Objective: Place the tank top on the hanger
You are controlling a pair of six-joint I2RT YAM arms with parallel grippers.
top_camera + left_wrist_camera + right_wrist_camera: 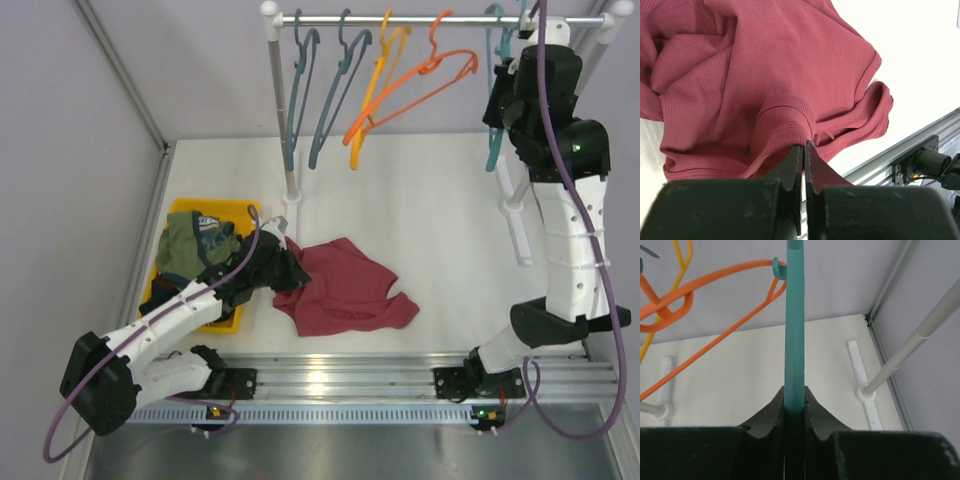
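The maroon tank top (345, 288) lies crumpled on the white table, right of the yellow bin. My left gripper (283, 268) is at its left edge, shut on a fold of the cloth; the left wrist view shows the tank top (755, 75) pinched between the closed fingertips of the left gripper (804, 146). The light teal hanger (494, 120) hangs at the right end of the rack. My right gripper (500, 100) is shut on it; in the right wrist view the hanger (795, 325) runs up from between the fingers of the right gripper (795, 392).
A yellow bin (228, 212) at the left holds an olive-green garment (190, 240). The rack rail (420, 18) carries two darker teal hangers (300, 90), a yellow hanger (372, 100) and an orange hanger (420, 85). The rack's posts and feet (518, 220) stand at the back, one left of centre and one at the right.
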